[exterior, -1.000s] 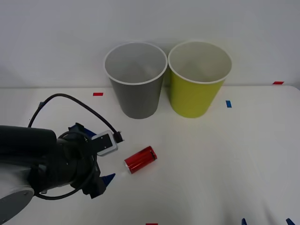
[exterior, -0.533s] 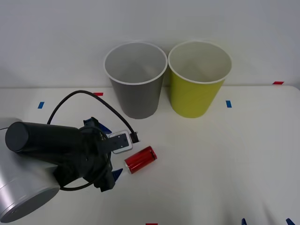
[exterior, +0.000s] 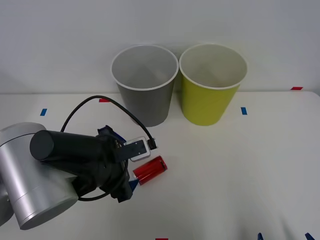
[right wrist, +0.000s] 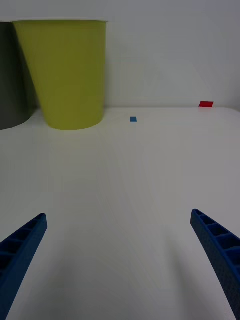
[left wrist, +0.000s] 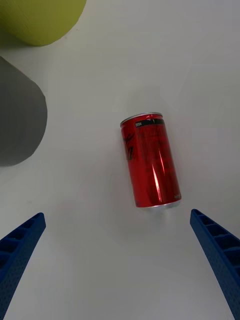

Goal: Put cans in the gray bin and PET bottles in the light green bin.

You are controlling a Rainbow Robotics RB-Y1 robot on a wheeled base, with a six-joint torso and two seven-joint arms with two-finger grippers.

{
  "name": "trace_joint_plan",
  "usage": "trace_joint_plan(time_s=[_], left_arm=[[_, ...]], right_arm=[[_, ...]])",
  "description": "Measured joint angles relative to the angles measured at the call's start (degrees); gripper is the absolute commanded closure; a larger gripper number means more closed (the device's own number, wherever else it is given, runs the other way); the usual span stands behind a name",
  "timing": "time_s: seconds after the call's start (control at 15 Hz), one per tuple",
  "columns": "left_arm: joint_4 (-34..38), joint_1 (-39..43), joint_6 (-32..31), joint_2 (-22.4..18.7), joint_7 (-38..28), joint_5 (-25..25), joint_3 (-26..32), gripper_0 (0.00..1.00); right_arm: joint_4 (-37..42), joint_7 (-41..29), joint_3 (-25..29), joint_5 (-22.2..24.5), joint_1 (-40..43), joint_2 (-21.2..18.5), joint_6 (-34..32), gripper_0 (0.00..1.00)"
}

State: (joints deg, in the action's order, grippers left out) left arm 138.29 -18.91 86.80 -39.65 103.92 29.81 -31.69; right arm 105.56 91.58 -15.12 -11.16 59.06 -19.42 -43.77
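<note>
Here, the small shiny red drink can with silver ends (exterior: 149, 170) (left wrist: 150, 160) lies on its side on the white table (exterior: 240, 170), in front of the tall tapered gray bin with a white rim (exterior: 145, 85) and well apart from the yellow-green bin of the same shape (exterior: 212, 84) standing just beside it. The left gripper (left wrist: 120, 265) hovers over the can with its blue ribbed fingers (left wrist: 20, 250) spread wide — touching nothing, the can below and just ahead of their tips. The right gripper (right wrist: 120, 260) sits low over bare table well away from the yellow-green bin, jaws likewise wide apart and holding nothing.
</note>
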Motion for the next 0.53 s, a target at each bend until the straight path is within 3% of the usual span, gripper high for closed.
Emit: trace_joint_plan(time_s=[0.53], left_arm=[[-3.84,-2.51,-2.03,0.69,-1.44,1.01,-3.26,0.0]], right_arm=[[0.0,0.0,0.0,0.0,0.0,0.0,0.0,0.0]])
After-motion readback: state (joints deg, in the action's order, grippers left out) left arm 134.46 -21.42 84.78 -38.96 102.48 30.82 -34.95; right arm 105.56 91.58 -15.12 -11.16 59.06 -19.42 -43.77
